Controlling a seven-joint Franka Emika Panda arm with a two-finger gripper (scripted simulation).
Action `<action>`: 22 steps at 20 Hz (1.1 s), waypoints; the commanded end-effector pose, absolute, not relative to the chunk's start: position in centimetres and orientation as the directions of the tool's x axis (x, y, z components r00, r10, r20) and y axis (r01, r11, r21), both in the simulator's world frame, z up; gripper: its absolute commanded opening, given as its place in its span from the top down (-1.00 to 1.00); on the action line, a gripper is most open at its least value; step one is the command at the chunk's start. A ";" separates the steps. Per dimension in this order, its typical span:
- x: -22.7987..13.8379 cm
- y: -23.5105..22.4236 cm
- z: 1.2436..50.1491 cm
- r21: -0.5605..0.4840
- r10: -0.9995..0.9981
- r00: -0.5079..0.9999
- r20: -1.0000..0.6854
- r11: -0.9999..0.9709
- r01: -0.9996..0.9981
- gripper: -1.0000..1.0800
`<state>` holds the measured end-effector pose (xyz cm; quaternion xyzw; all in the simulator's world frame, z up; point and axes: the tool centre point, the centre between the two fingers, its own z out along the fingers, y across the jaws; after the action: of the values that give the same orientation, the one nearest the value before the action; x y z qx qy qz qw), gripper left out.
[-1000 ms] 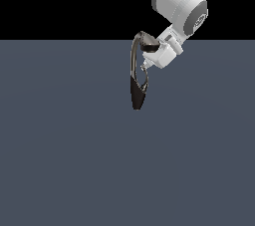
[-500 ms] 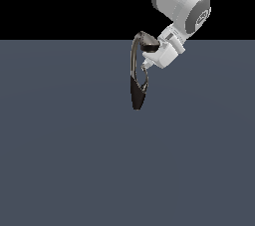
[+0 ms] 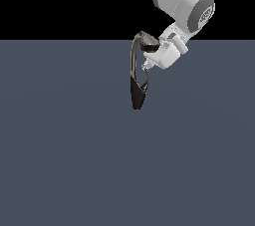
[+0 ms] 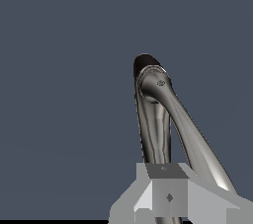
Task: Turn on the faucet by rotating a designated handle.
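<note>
Faucet (image 3: 135, 83) stands upright on flat grey floor (image 3: 64, 160), upper-centre of exterior view; dark tapered base down, arched neck rising to wide head. Handle (image 3: 146, 83): thin curved lever on faucet's exterior-view right side. Gripper (image 3: 149, 63) just beside neck under head, white arm (image 3: 184, 1) reaching in from upper right. Jaw state: cannot tell. Wrist view: neck (image 4: 158, 124) close ahead.

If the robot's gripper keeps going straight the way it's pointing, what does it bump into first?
Most likely the faucet itself. The gripper already sits right against it, pointing at its neck, and in the wrist view the faucet lies dead ahead. Whether it meets the handle or the neck first is unclear.
</note>
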<state>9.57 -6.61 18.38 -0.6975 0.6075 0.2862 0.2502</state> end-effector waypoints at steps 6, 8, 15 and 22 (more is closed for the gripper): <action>8.4 -6.8 18.5 -0.002 -0.704 0.099 -0.703 -0.137 -0.991 1.00; 7.8 -7.1 18.3 -0.002 -0.704 0.099 -0.704 -0.138 -0.990 1.00; 5.7 -7.8 17.8 0.000 -0.701 0.100 -0.706 -0.142 -0.990 1.00; 5.0 -7.7 18.3 -0.018 -0.699 0.120 -0.704 -0.152 -0.988 1.00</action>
<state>4.96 -7.70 18.29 -0.7038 0.5995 0.2839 0.2545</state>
